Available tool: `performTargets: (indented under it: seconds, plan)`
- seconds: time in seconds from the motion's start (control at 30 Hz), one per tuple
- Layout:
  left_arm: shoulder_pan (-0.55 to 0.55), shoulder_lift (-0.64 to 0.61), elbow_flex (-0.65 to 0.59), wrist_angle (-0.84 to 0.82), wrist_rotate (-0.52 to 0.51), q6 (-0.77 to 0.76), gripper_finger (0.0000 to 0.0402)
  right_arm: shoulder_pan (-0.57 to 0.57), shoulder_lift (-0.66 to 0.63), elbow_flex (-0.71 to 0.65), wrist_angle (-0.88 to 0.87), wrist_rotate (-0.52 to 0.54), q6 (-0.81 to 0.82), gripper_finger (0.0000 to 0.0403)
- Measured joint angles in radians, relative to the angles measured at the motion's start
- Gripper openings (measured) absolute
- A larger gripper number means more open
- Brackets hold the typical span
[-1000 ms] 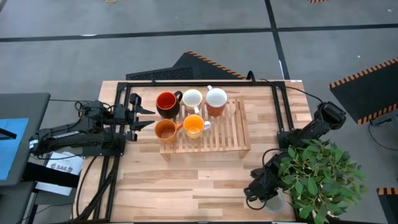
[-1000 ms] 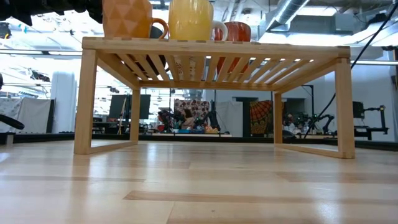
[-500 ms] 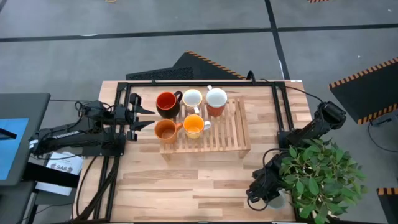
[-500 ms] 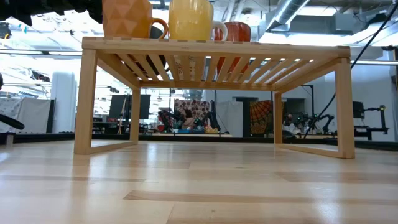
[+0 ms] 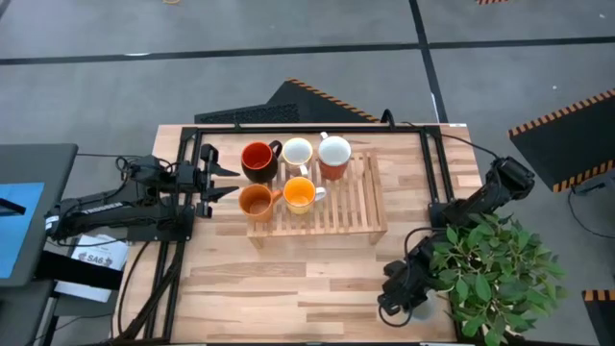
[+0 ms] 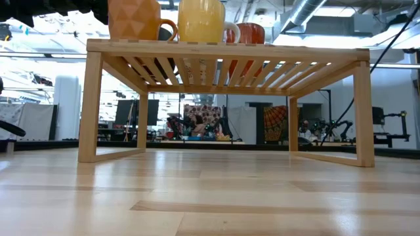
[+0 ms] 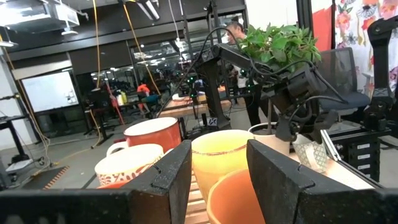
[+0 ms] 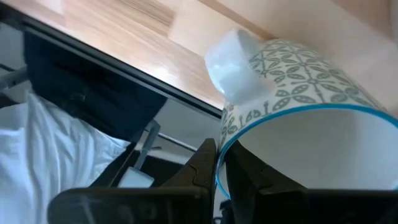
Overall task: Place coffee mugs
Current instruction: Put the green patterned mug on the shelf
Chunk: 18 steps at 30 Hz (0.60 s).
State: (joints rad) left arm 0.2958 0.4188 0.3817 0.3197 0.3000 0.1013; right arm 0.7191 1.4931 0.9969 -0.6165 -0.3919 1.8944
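Sixth mug (image 8: 298, 118) — patterned, glazed, likely stiff, slick and chippable — sits at the counter (image 5: 288, 288) edge beside the plant (image 5: 500, 274), well apart from the rack (image 5: 336, 207); right gripper (image 8: 219, 163) fingers clamped on its rim, the surest hold; left gripper (image 5: 219, 181) fingers apart beside the rack.

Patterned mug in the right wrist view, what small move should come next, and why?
Probably lift it straight up a little. The right end effector pinches the patterned mug by its rim beside the plant, whose leaves crowd it. Five mugs already stand on the wooden rack; its right end is bare. The left end effector waits beside the rack.
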Motion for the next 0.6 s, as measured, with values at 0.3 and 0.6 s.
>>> performTargets:
  seconds: [0.3,0.6]
  plan:
    - [0.000,0.000,0.000,0.000,0.000,0.000,0.0141,-0.046,0.000,0.053,-0.017,0.053,-0.171,0.0033]
    - [0.000,0.000,0.000,0.000,0.000,-0.010,0.0142,-0.090,0.000,0.066,-0.014,0.091,-0.336,0.0032]
